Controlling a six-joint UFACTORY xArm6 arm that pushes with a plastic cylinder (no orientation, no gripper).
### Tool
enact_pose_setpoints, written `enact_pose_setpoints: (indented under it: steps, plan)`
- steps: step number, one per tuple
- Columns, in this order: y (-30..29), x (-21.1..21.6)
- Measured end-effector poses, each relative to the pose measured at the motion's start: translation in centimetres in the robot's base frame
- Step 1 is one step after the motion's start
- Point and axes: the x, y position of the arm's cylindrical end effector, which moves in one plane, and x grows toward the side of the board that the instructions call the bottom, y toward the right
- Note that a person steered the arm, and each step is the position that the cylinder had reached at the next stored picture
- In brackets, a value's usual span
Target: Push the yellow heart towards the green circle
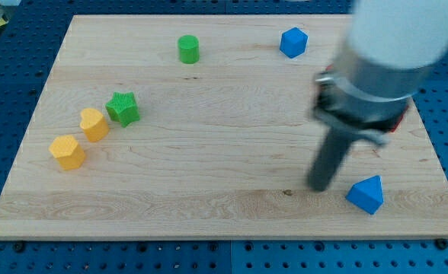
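Note:
The yellow heart (94, 124) lies at the view's left, touching or nearly touching a green star (123, 108) on its upper right. The green circle (188, 49) stands near the view's top, left of centre, well up and to the right of the heart. My tip (319, 185) moves low over the board at the lower right, far from both, just left of a blue triangle (366, 194). The arm's body is blurred above the rod.
A yellow pentagon-like block (68, 151) sits lower left of the heart. A blue block (292, 42) is at the top, right of centre. A sliver of a red block (399, 122) shows behind the arm. The wooden board (209, 198) ends at blue surroundings.

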Motion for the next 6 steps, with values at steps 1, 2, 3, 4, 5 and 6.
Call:
enact_pose_setpoints:
  steps: [1, 2, 3, 4, 5, 6]
  plan:
    - [-12.4, 2.0]
    - [-24.5, -2.9]
    - [-31.3, -13.2]
    - [-28.2, -19.5]
    - [-20.7, -22.4]
    - [-15.5, -17.7]
